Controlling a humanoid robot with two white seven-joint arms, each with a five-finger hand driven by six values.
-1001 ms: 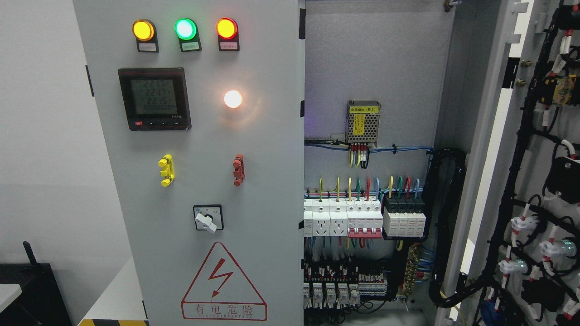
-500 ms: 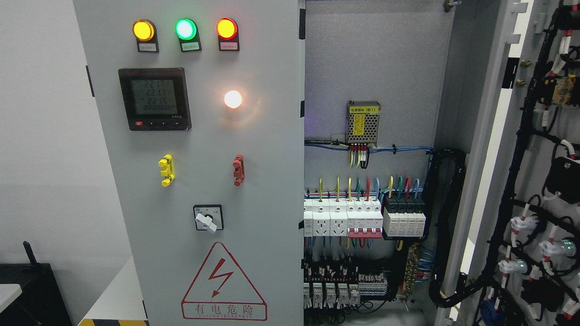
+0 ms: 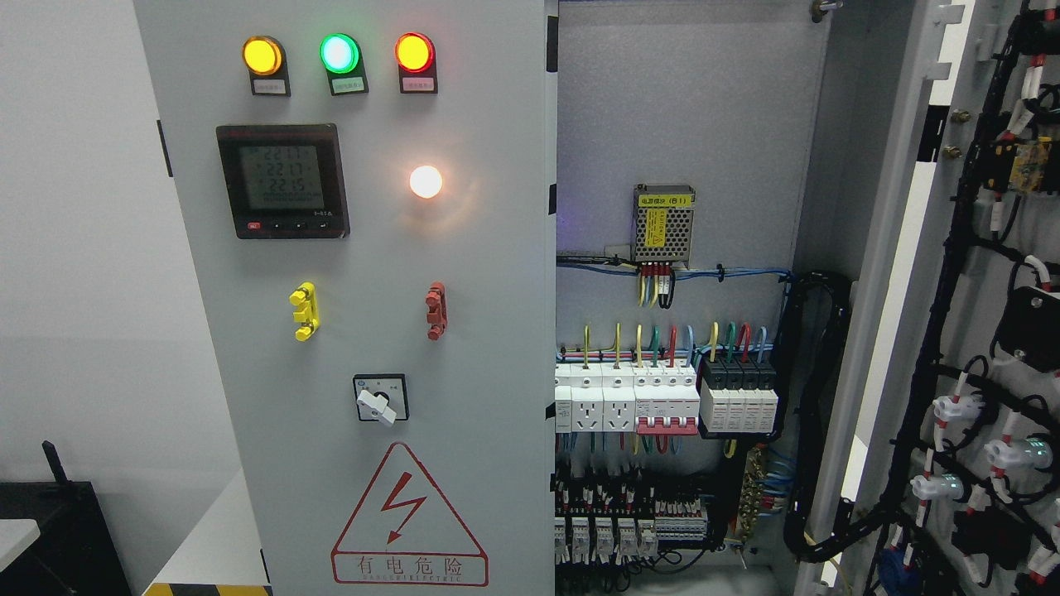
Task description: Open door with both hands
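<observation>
nothing in view moved | right door (image 3: 977,331) swung open (left door (image 3: 364,331) shut) | hands unseen

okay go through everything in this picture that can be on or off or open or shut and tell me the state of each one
Right door: swung wide open, wiring side showing.
Left door: shut.
Yellow lamp: lit.
Green lamp: lit.
Red lamp: lit.
White lamp: lit.
Meter: on, digits showing.
Rotary switch: knob turned to a slant.
Robot hands: not in view.
</observation>
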